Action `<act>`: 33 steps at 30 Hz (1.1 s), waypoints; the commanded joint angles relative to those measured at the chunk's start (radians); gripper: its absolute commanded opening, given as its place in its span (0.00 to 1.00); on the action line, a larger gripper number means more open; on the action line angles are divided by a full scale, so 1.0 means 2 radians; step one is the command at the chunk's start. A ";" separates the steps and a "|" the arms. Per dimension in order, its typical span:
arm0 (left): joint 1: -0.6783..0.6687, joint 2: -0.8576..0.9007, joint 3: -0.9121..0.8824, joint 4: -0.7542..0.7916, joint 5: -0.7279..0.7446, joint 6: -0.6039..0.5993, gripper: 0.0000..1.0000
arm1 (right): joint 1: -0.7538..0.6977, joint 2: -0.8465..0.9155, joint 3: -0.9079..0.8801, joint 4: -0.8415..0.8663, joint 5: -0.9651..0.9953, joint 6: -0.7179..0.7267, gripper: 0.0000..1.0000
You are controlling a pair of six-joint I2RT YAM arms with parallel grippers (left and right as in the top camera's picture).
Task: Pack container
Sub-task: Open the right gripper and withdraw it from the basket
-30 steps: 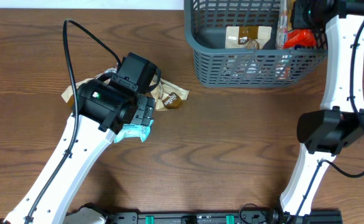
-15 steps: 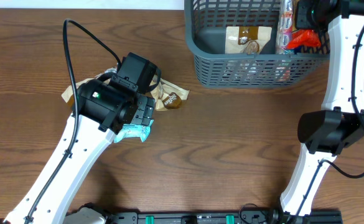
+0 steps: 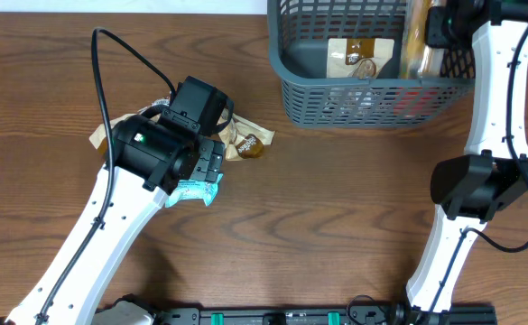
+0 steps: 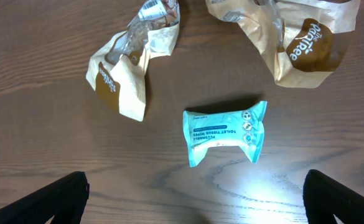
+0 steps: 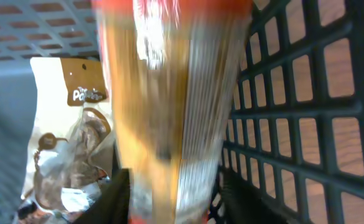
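At the far right, in the basket (image 3: 372, 101), a blurred orange packet (image 5: 169, 93) sits between the jaws of the right claw (image 5: 172, 202); I cannot tell whether it grips. The left claw (image 4: 195, 193) hangs spread wide over a teal wipes pack (image 4: 224, 130).

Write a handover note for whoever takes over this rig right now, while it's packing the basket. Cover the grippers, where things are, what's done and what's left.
Left gripper: open, empty, above the teal wipes pack lying on the table.
Right gripper: over the container, with a blurred orange packet between its fingers. Cannot tell whether it is held or released.
Done: one brown-and-white pouch lies on the container floor.
Left: the wipes pack, a crumpled brown packet and a larger brown packet, all on the table outside the container.
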 commanded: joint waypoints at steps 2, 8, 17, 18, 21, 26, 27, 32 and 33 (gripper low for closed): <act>0.002 0.004 -0.002 -0.003 -0.001 -0.006 0.99 | -0.001 -0.004 0.009 -0.004 -0.004 -0.005 0.48; 0.002 0.003 -0.002 -0.003 -0.001 -0.006 0.99 | -0.001 -0.032 0.020 0.008 -0.056 -0.018 0.73; 0.002 0.004 -0.002 -0.001 -0.001 -0.006 0.99 | -0.006 -0.152 0.115 0.025 -0.057 -0.016 0.99; 0.002 0.004 -0.002 -0.001 -0.001 -0.006 0.99 | -0.010 -0.172 0.125 0.026 -0.057 -0.014 0.99; 0.002 0.004 -0.002 -0.001 0.012 -0.006 0.99 | -0.031 -0.227 0.136 0.035 -0.028 -0.006 0.99; 0.002 0.004 -0.002 0.005 0.052 -0.006 0.99 | -0.087 -0.292 0.136 0.018 0.062 0.040 0.99; 0.002 0.004 -0.002 0.009 0.053 -0.006 0.98 | -0.100 -0.300 0.136 0.006 0.082 0.059 0.99; 0.004 0.004 -0.002 0.066 0.044 0.000 0.98 | -0.152 -0.315 0.136 -0.089 0.175 0.171 0.99; 0.006 0.004 -0.002 0.081 0.042 -0.003 0.99 | -0.161 -0.314 0.136 -0.114 0.188 0.194 0.99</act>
